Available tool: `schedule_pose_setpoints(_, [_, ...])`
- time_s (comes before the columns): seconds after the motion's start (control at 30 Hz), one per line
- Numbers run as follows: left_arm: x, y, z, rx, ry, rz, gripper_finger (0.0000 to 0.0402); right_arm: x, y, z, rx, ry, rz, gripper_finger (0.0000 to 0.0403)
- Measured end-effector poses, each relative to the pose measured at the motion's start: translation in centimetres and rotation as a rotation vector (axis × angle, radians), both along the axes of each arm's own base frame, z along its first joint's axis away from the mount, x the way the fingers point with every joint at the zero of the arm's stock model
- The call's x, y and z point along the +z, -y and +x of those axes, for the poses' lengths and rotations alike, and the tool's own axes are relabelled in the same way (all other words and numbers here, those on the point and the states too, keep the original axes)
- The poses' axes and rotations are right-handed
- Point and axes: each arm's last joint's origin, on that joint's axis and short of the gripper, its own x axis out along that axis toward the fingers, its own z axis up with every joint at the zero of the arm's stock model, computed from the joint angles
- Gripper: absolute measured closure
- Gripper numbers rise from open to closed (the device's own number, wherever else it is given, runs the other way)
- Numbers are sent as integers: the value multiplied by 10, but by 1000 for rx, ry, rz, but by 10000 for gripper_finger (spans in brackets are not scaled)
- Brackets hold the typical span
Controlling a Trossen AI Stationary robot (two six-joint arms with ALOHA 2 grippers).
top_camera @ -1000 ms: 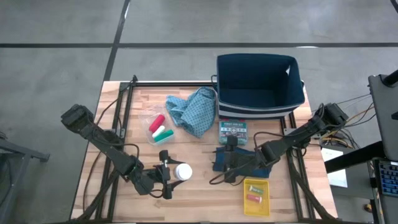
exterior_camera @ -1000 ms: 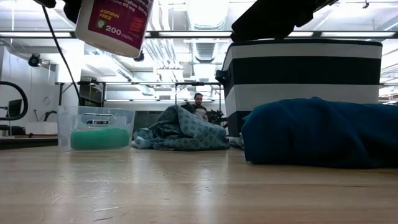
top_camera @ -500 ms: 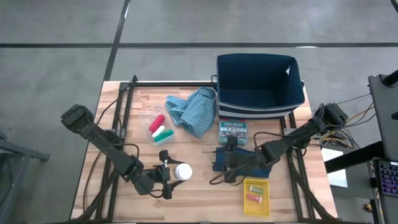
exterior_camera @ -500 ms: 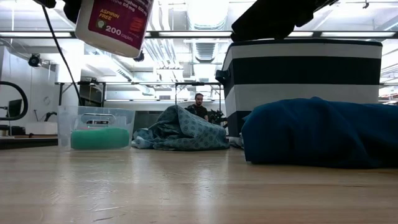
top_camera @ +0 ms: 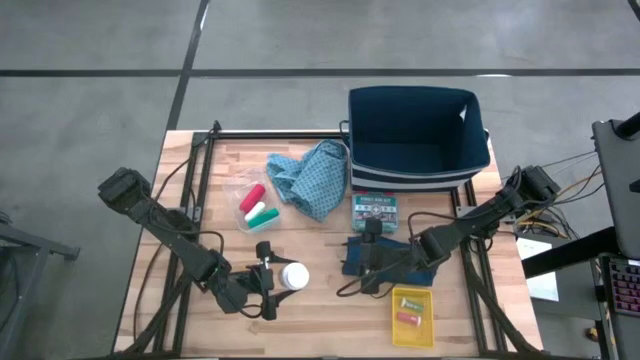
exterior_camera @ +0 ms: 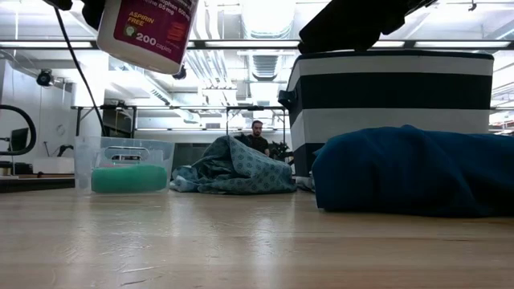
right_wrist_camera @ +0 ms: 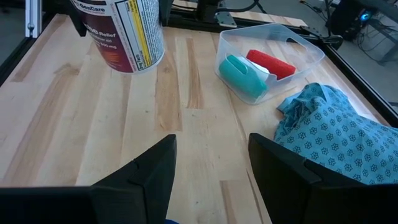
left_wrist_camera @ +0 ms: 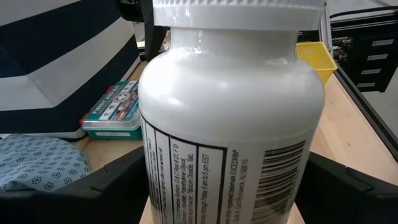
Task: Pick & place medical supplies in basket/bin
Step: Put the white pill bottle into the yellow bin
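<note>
A white pill bottle [top_camera: 294, 277] hangs above the table's near left part, with my left gripper [top_camera: 279, 279] shut on it. In the low view the bottle [exterior_camera: 144, 28] shows high above the wood. My right gripper [top_camera: 362, 264] stands open over the dark teal folded cloth [top_camera: 395, 262], which lies flat on the table; nothing is between its fingers [right_wrist_camera: 143, 180]. A clear tray [top_camera: 254, 206] holds red, green and white cylinders. The light-blue patterned cloth [top_camera: 312, 177] lies crumpled beside the dark blue basket [top_camera: 417, 160]. My left gripper pinches the bottle's body between its two fingers [left_wrist_camera: 109, 186], one on each side of the lower wall [left_wrist_camera: 155, 186]. The fingers come nearly level from the table's left. The bottle stands almost upright, cap up, lifted clear of the table.
A green first-aid box [top_camera: 375, 211] lies in front of the basket. A yellow bin [top_camera: 412, 313] with small items sits near the front edge. Bare wood [right_wrist_camera: 93, 118] lies between the bottle and the teal cloth. A person shows far off in the room [exterior_camera: 257, 136].
</note>
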Motion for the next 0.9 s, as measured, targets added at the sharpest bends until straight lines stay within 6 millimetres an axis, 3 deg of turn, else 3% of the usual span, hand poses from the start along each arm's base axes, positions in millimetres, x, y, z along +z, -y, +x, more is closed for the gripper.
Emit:
schedule_pose_setpoints(0.5, [0,0,0,0,0,0,67,2,-4,1,35,26,-27,194])
schedule_pose_setpoints(0.9, [0,0,0,0,-1,1,67,11,-11,4,64,124,-4,55])
